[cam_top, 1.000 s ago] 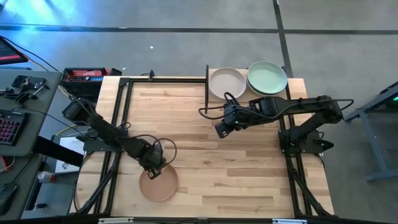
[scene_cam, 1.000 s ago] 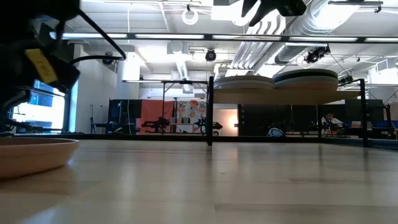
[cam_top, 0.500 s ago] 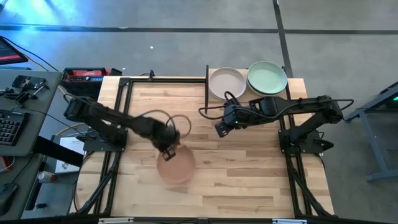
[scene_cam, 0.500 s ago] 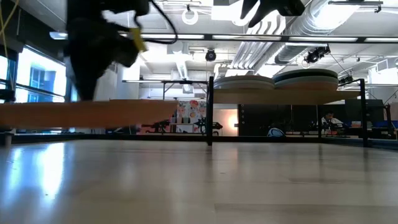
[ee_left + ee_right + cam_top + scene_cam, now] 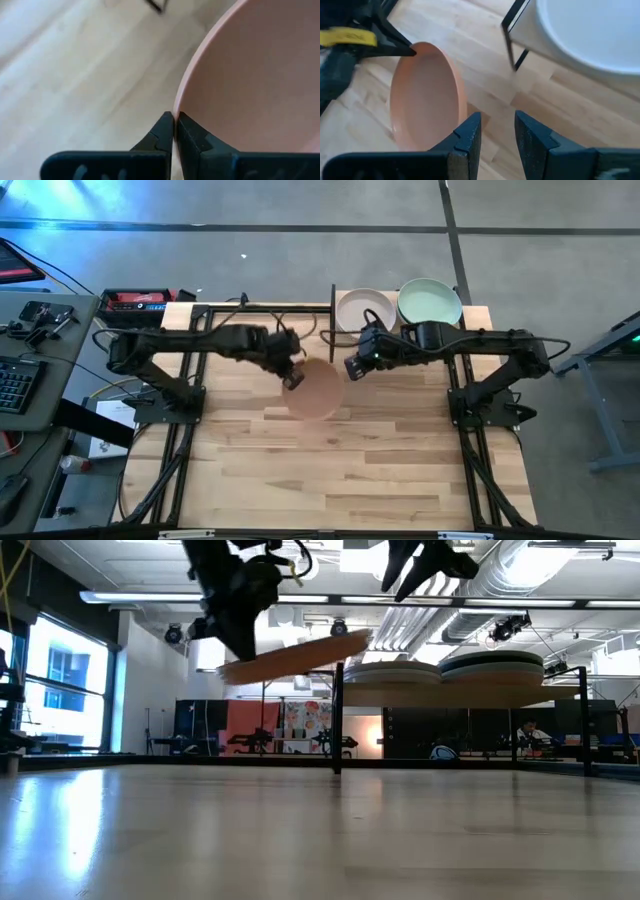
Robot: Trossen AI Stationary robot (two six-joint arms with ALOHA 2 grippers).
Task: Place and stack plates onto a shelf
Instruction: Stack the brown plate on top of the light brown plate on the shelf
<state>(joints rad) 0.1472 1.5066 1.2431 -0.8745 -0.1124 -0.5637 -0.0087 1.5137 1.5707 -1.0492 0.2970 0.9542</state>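
A peach plate point(image 5: 316, 388) hangs in the air over the table's middle, left of the shelf. My left gripper point(image 5: 291, 372) is shut on its left rim; in the low view the peach plate point(image 5: 295, 656) tilts, right side higher. My right gripper point(image 5: 351, 367) is open, just right of the plate, touching nothing; its wrist view shows the peach plate point(image 5: 425, 97) ahead of the gripper point(image 5: 495, 132). The small wooden shelf point(image 5: 395, 332) stands at the far right and carries a white plate point(image 5: 364, 310) and a mint green plate point(image 5: 430, 303). Other plates are stacked under them. My left gripper point(image 5: 174, 125) pinches the peach plate's rim point(image 5: 176, 106) at its left side, one finger on the inner face and one on the outer. The fingers come slanting down from the left. The plate is lifted clear of the table and tilted, its free side higher.
A thin black shelf post point(image 5: 332, 320) stands just beyond the held plate, seen as a dark upright post point(image 5: 338, 718) in the low view. Black frame rails point(image 5: 195, 370) run along the table's left and right sides. Bare tabletop point(image 5: 330, 470) lies toward the near edge.
My left gripper has lifted the peach plate off the near left of the table and carried it up, right and toward the far edge, up to the shelf. The plate, level half a second ago, is now tilted. My right gripper has shifted slightly toward the far edge.
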